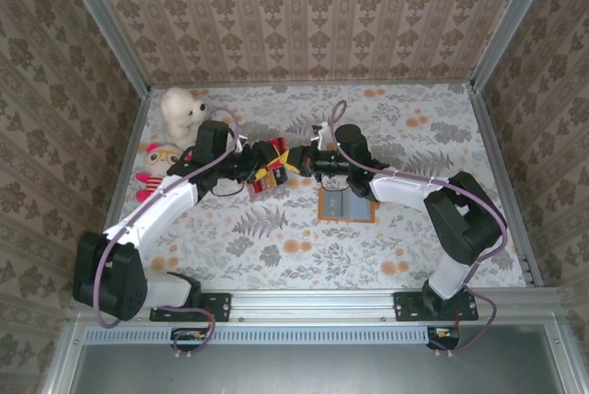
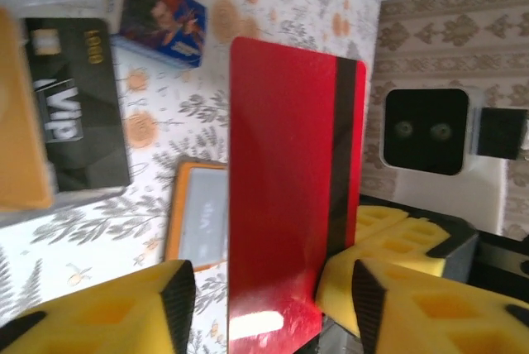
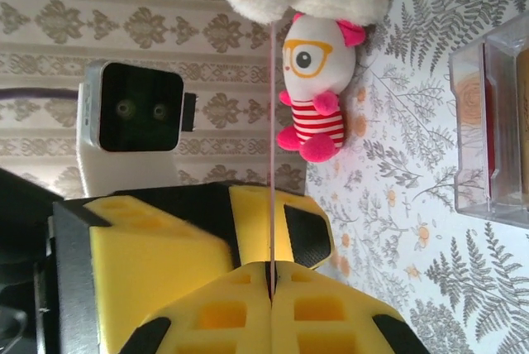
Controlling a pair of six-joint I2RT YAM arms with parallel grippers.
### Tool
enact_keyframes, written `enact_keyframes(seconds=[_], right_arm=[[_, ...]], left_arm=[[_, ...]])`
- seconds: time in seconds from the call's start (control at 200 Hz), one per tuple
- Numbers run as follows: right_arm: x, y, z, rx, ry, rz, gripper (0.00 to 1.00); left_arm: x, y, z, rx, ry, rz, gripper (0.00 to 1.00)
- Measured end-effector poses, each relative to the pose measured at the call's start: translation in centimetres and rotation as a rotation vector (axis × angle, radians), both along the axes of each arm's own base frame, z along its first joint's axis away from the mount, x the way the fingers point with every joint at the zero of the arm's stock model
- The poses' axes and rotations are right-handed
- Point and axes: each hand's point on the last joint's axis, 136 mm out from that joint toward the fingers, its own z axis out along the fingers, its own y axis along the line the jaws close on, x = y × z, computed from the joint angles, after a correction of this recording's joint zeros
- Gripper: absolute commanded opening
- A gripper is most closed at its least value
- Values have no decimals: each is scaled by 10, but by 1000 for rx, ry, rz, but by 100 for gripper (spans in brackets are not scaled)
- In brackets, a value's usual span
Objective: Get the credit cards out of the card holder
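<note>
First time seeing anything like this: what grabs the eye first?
A bright red card with a black stripe, upright above mid-table, pinched in the right tool while the left tool stands open around it. Just nearer, to the right, lies the open tan card holder, and at the left edge sit a white plush bear and a pink striped toy.

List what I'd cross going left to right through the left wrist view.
black VIP card → card holder lying flat on the table → red card standing upright in the foreground → right arm's wrist camera. The blue picture card is left out, since it overlaps the holder's span.
</note>
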Motion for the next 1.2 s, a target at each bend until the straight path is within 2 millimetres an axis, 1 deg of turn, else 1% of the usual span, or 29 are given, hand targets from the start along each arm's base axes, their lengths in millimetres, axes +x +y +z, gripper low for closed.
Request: enact_keyframes(seconds=[0.115,0.275,0.295,0.335,0.435,0.525,0.605,0.67,0.76,0.87,1.04,1.105,1.2], right_arm=[[-3,9,-8,-91,-11,2,0],[-8,25,-19,-246,-53,14,0],[-9,28,-21,-268,-62,18,0],[-10,32,-25,-311,-71,23,0],[-11,43,-40,-415,-91,35,0],[-11,49,-59,-515,-96,44,0],[-10,52,-73,-592,-101,49,0],[-9,54,-83,-649,-109,51,0],[-5,57,-91,-709,-123,46,0],[-1,58,-96,-763,-140,39,0],[4,56,-104,-818,-151,28,0],[6,57,-104,-825,-159,29,0],[11,61,-101,-829,-173,25,3]], left_arm=[[-2,24,-7,88,-3,49,73],[-2,69,-21,217,5,147,83],[-3,74,-24,232,9,157,88],[-4,86,-30,261,18,181,92],[-15,110,-51,313,68,227,95],[-25,125,-67,345,113,253,97],[-32,133,-73,360,129,266,98],[-35,136,-73,363,127,271,99],[-36,140,-70,362,118,280,100],[-37,143,-68,363,104,285,100],[-40,143,-71,365,107,279,100],[-41,143,-71,366,110,278,100],[-41,143,-71,366,106,277,100]])
